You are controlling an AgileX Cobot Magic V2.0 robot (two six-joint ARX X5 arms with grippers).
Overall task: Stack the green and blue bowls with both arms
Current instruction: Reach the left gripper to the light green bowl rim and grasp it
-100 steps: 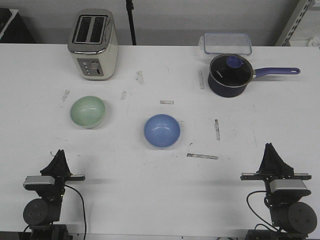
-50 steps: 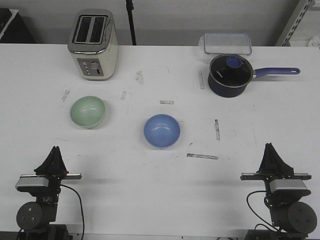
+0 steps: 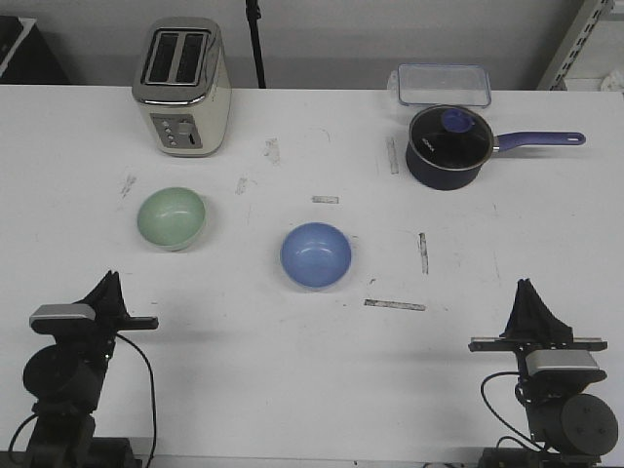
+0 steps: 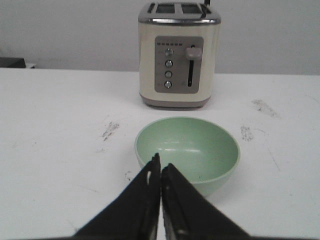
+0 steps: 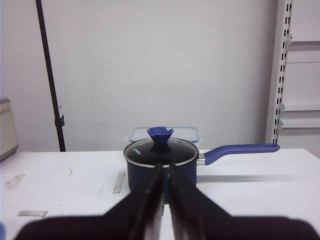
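A pale mint green bowl [image 3: 172,217] sits upright on the table's left side; it also shows in the left wrist view [image 4: 187,151], just past the fingertips. A light blue bowl [image 3: 316,255] sits near the middle, apart from the green one. My left gripper [image 3: 108,284] is shut and empty, near the front left, short of the green bowl; in its own view [image 4: 160,162] the jaws are pressed together. My right gripper [image 3: 527,289] is shut and empty at the front right; in its own view [image 5: 164,167] it faces the saucepan.
A cream toaster [image 3: 182,86] stands at the back left, behind the green bowl [image 4: 179,52]. A dark blue saucepan [image 3: 447,144] with a lid and long handle sits at the back right, a clear lidded box [image 3: 443,84] behind it. Scuff marks dot the white table [image 3: 292,370].
My left arm has risen a little at the front left. The right arm and both bowls have not moved.
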